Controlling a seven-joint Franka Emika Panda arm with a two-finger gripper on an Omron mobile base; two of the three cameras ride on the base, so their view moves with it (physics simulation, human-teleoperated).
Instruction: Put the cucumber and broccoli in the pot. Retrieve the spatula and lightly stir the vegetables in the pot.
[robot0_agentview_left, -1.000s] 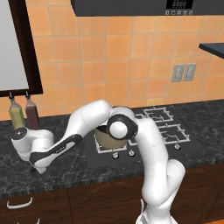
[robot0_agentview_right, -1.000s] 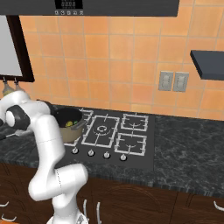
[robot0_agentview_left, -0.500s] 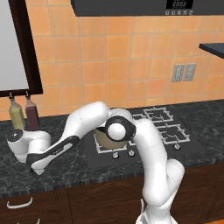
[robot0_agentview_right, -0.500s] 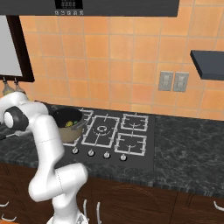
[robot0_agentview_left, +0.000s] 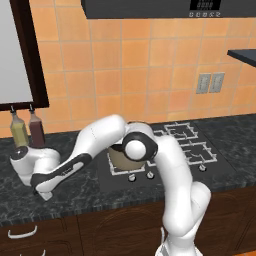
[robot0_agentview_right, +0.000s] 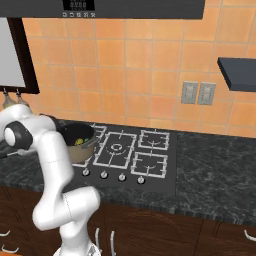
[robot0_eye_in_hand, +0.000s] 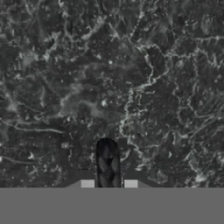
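tool (robot0_eye_in_hand: 108, 175) snapped shut just now, low over dark desk (robot0_eye_in_hand: 131, 65) | held thing: cannot tell | vegetables (robot0_agentview_right: 79, 142) in pot (robot0_agentview_right: 80, 150) | spatula pickup likely

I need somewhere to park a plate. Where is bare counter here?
Free: the dark speckled stone counter right of the black gas cooktop. Crowded: the left end, between the two sauce bottles, the tan-beige pot and the lowered arm.

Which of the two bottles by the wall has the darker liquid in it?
The right-hand one, the reddish-brown bottle. The bottle beside it on the left is olive-yellow. Both stand upright on the counter by the backsplash.
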